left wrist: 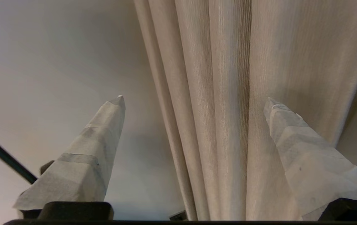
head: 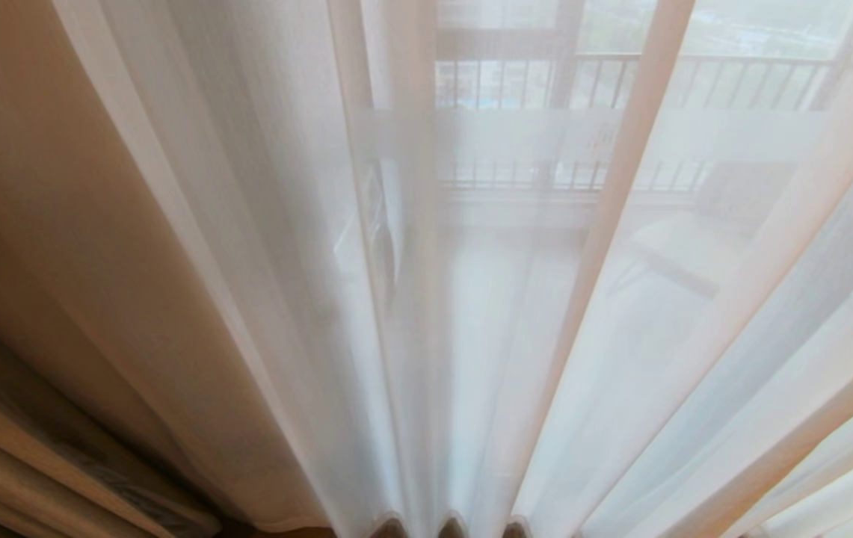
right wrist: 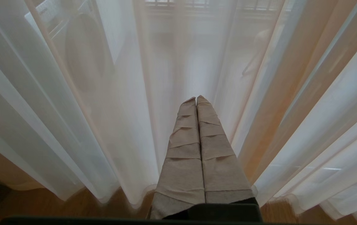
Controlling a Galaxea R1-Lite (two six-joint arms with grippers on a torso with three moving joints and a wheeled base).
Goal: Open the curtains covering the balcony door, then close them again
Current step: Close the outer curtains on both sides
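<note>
Curtains (left wrist: 228, 109) are being faced by the spread-fingered, empty left gripper (left wrist: 194, 100); thick pleats could be missed.

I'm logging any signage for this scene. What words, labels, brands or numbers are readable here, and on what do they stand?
None can be read.
Frosted band on the balcony door, behind the sheer curtains: a small mark, too blurred to read.
Beige drapes: no text.
</note>
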